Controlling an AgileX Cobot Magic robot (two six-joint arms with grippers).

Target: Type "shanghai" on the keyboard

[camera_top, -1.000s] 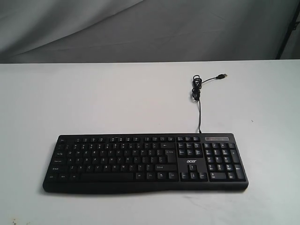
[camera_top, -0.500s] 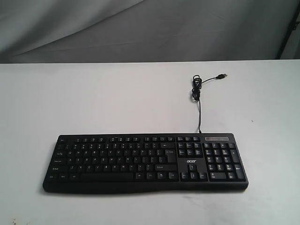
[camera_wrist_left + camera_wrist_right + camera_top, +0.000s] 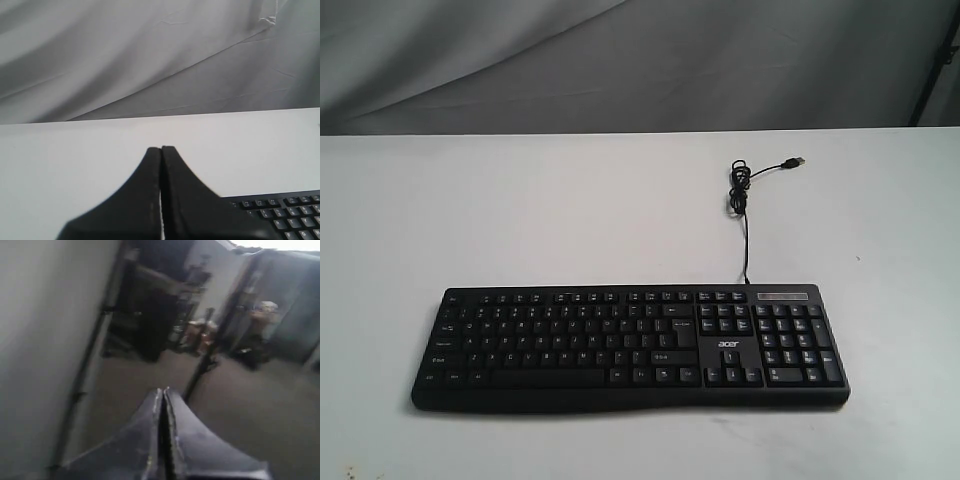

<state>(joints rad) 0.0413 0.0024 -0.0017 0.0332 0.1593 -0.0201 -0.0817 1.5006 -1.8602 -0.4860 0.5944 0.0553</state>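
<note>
Keyboard (image 3: 630,345) lies flat on the white table (image 3: 520,210), at the near edge in the exterior view, long side across, number pad toward my right arm's side. Grey cloth (image 3: 620,60) hangs behind the table. The cable (image 3: 745,235) runs from the keyboard's back edge away over the table, bunches in a small loop, and ends in a loose plug (image 3: 798,160), connected to nothing.

Neither arm shows in the exterior view, so I judge typing is not yet begun and the first letter, S, is the step in hand. S should be on the left of the home row, so I'd take it with the left arm. Legends are too small to read from here, so I'd find the key by counting along the row. Come straight down, tap one key only, lift clear before moving to H.

Left gripper (image 3: 161,150): jaws pressed together, empty, touching nothing. It sits above bare table, with a corner of the keyboard (image 3: 285,215) just beside it in its wrist view. A closed tip suits a single-key press.

Right gripper (image 3: 164,391): jaws also closed, empty, aimed off the table at blurred room clutter.
</note>
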